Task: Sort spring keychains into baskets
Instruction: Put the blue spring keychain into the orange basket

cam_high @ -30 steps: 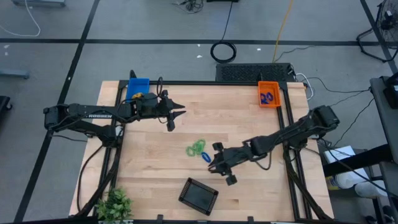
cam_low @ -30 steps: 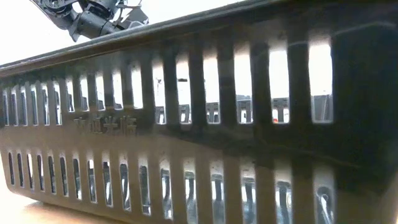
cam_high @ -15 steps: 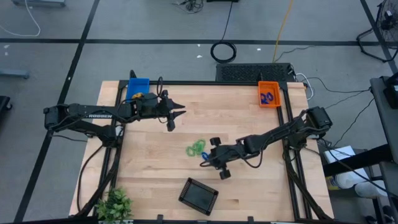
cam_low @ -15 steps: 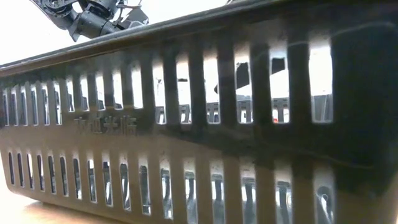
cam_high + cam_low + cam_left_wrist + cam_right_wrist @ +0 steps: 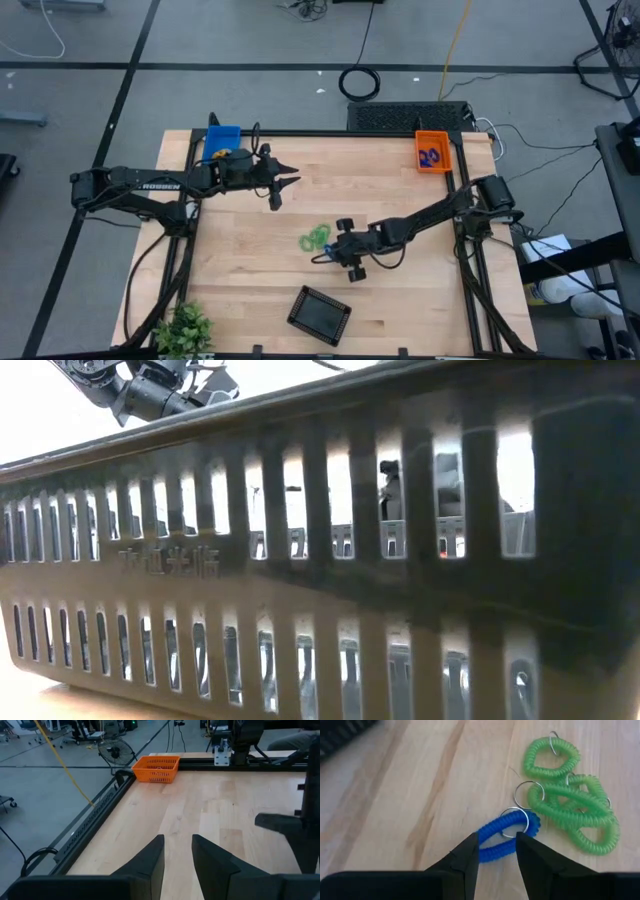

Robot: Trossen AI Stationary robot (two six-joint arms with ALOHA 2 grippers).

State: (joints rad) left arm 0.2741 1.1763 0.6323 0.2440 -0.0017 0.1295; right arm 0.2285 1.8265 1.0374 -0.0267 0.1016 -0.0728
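My right gripper (image 5: 330, 257) (image 5: 497, 838) is open and low over the middle of the table. Its fingers stand on either side of a blue spring keychain (image 5: 493, 852) that lies flat on the wood with its metal ring (image 5: 514, 822) on top. Green spring keychains (image 5: 316, 238) (image 5: 570, 810) lie tangled right beside it, touching it. The orange basket (image 5: 432, 153) at the far right corner holds blue keychains. The blue basket (image 5: 222, 141) sits at the far left corner, and the black basket (image 5: 320, 310) near the table's near edge. My left gripper (image 5: 286, 183) (image 5: 177, 842) hovers open by the blue basket.
A green plant (image 5: 185, 328) stands at the near left corner. In the low view the black basket's slotted wall (image 5: 320, 560) fills the picture. Bare wood lies between the keychains and each basket. Dark frame rails (image 5: 466, 190) run along the table's edges.
My right gripper has come down over the blue keychain, so that its fingers now straddle it. The keychains lie where they were. My left arm has kept still.
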